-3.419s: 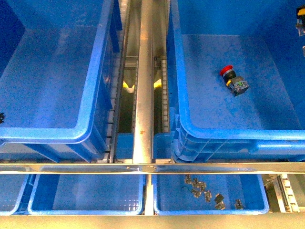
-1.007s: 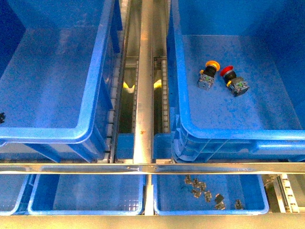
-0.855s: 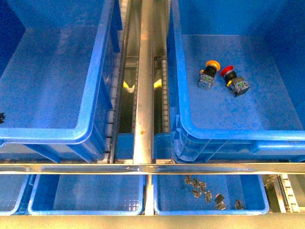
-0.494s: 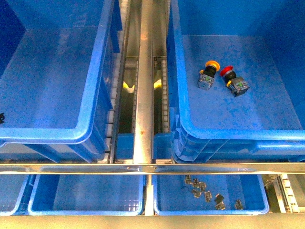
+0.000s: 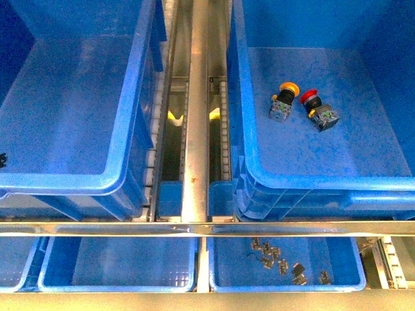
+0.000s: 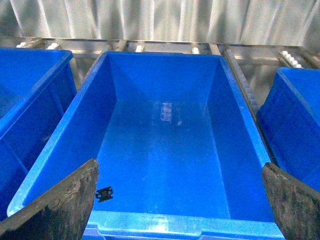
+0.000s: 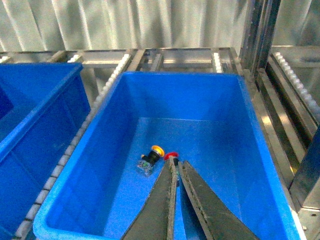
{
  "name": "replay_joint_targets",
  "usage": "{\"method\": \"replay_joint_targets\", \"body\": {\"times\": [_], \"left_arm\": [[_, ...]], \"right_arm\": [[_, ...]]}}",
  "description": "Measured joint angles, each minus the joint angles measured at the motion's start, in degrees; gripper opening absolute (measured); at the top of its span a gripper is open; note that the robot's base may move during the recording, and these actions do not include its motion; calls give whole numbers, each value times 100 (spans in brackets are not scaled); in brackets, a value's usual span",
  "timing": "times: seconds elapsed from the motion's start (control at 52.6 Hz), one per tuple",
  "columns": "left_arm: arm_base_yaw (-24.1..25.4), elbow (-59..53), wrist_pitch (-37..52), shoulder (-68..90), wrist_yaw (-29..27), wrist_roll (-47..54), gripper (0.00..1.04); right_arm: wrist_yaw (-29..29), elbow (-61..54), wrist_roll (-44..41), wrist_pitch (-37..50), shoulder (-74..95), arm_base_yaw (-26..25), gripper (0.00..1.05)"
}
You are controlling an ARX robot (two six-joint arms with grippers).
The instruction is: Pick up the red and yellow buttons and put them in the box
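The right gripper (image 7: 176, 167) hangs above the box (image 7: 252, 125) with its two dark fingers (image 7: 161, 205) pressed almost together, only a thin slit between the tips, and nothing held between them. The left gripper (image 6: 180, 172) is spread wide: its two worn, dark fingers (image 6: 60, 205) stand at opposite edges of the left wrist view, empty, over a second large blue bin (image 6: 65, 125). Neither arm shows in the front view.

Taking the box (image 5: 241, 129) as the landmark, both task switches lie on its smooth floor, toward its far half and well away from its near rim. The yellow button (image 5: 282, 101) lies tipped on its side, cap pointing away from the robot, grey-black body nearer. The red button (image 5: 318, 109) lies just beside it, on the side farther from the central rail, also on its side, its body angled toward the near wall. The two are close but a strip of floor shows between them. In the right wrist view the yellow button (image 7: 151, 160) is clear of the fingers, while the red button (image 7: 170, 155) is mostly hidden behind their tips.

Left of the box runs a metal rail (image 5: 196, 116), and beyond it the second bin (image 5: 130, 97). Below the box's near rim sits a shallow blue tray (image 5: 217, 259) holding small grey metal parts (image 5: 285, 262).
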Motion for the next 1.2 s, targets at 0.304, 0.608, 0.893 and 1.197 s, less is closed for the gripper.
{"method": "replay_joint_targets", "body": {"times": [0.304,0.608,0.893,1.197], "left_arm": [[0,0,2,0,0,0,97],[0,0,0,0,0,0,97],[0,0,2,0,0,0,97],[0,0,2,0,0,0,97]], "right_arm": [[0,0,-2,-599,-601,0,4],[-2,2,-2,-1814,-1805,0,4],[4,2,-13,-1832,-1810,0,16],[4,2,-13,-1834,-1810,0,89]]}}
